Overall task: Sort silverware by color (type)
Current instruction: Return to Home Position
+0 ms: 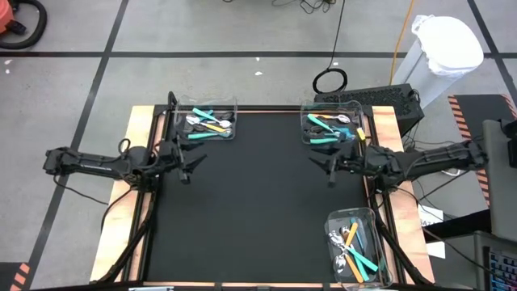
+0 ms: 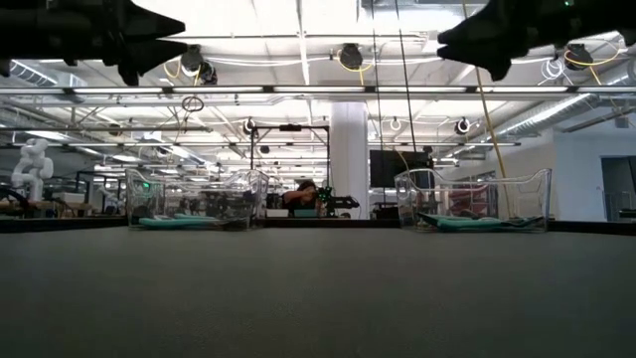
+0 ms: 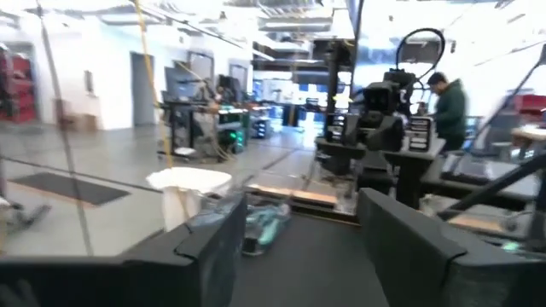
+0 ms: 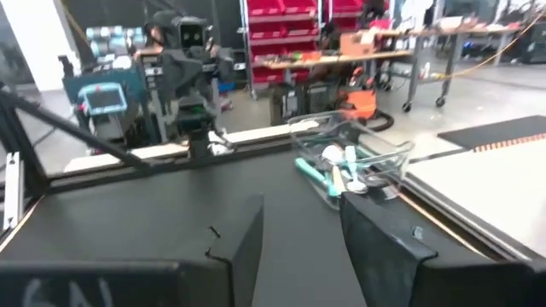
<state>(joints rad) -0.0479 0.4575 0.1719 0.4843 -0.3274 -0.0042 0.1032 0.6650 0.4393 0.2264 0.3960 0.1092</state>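
While both arms hang above the black table (image 1: 258,210) holding nothing, the left gripper (image 1: 192,167) is on the near side of the far-left bin (image 1: 233,103) and the right gripper (image 1: 321,168) on the near side of the far-right bin (image 1: 355,105), each with its two fingers spread apart. The silverware (image 1: 208,123) lies heaped in those two clear bins and in the near-right bin (image 1: 331,222). Teal handles show in all three, orange-yellow ones most plainly in the near-right.
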